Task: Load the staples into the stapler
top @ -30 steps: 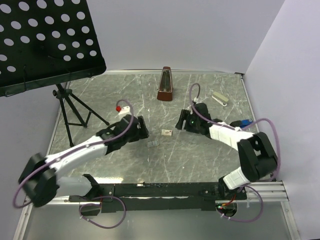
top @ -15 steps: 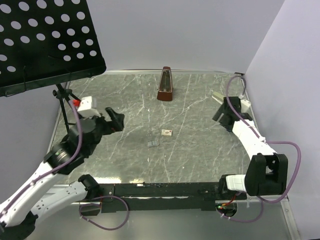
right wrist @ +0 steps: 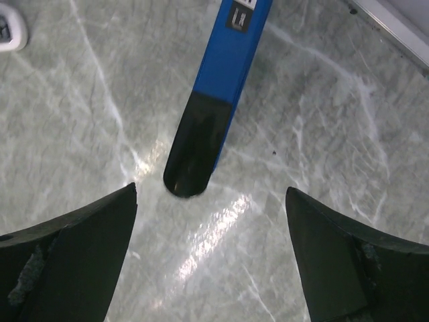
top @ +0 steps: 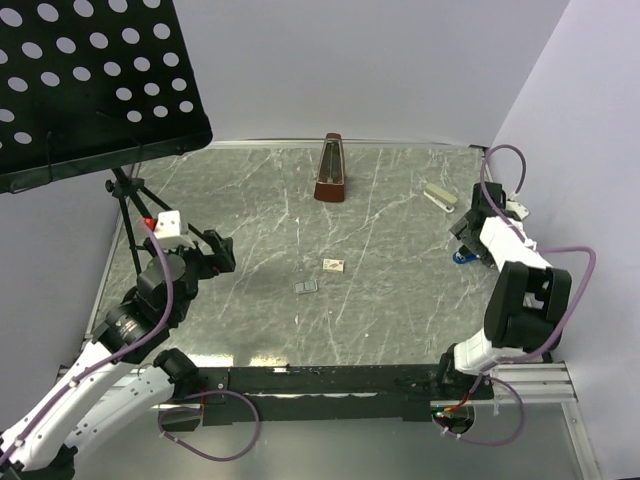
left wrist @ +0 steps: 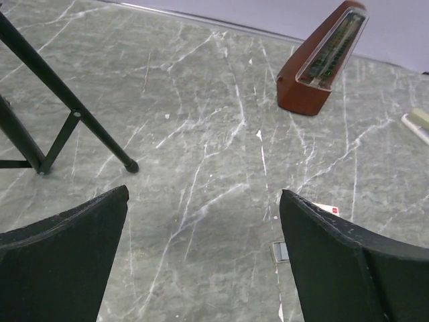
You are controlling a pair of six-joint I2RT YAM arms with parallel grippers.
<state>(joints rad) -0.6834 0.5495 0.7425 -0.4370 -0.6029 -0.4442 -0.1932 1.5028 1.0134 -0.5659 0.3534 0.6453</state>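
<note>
Grey veined stone, that's the table [top: 400, 310], and both arms are bolted along its near edge. On the left side, the left gripper [top: 213, 252] hangs above the surface with its jaws spread wide and nothing between them. Its own camera shows two dark fingers [left wrist: 60, 261] far apart over bare stone.

A little further in, near the middle of the table, lies a small silvery-grey strip [top: 306, 288]. Just beyond it and slightly right is the box of staples [top: 333, 265], flat and whitish with a touch of red print. Both lie in the open, well apart from either gripper. From the left wrist, a corner of the box just peeks past the right-hand finger.

Over on the right side, the right gripper [top: 463, 238] points down at the blue stapler [top: 462, 257]. Its jaws are wide open too. In the wrist view the stapler's black tip [right wrist: 194, 154] sits between and ahead of the fingers [right wrist: 67, 261], touching neither. It holds nothing.

Further back on the right, a white stapler [top: 438, 197] lies flat. At the far edge, a brown metronome [top: 331, 170] stands upright. Far left, a black perforated music stand [top: 90, 90] looms on its tripod.
</note>
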